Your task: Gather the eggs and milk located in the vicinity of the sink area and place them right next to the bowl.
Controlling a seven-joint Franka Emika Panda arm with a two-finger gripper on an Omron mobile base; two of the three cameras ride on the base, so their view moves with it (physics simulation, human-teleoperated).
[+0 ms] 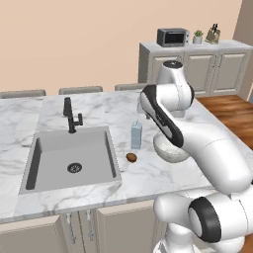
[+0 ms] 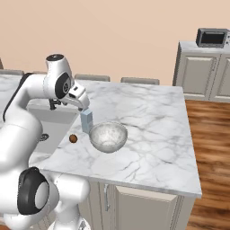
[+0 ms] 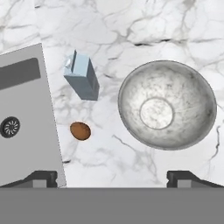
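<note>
The pale blue milk carton [image 1: 136,135] stands upright on the marble counter just right of the sink [image 1: 59,158], with the black faucet [image 1: 71,116] behind the basin. One brown egg [image 1: 131,157] lies in front of the carton, near the sink's right rim. The speckled grey-white bowl [image 2: 108,136] sits to the right of both, close to the milk [image 2: 86,121] and the egg [image 2: 72,139]. My gripper [image 3: 113,178] hovers high above this group, open and empty, looking down on the carton [image 3: 82,78], the egg [image 3: 80,131] and the bowl [image 3: 167,105]. A second egg is hidden or out of view.
Marble counter [image 2: 152,134] stretches far to the right of the bowl and ends at a front edge. Chair backs [image 1: 80,90] line its far side. A back cabinet carries a microwave [image 1: 173,37], a plant [image 1: 197,36] and a knife block [image 1: 213,33].
</note>
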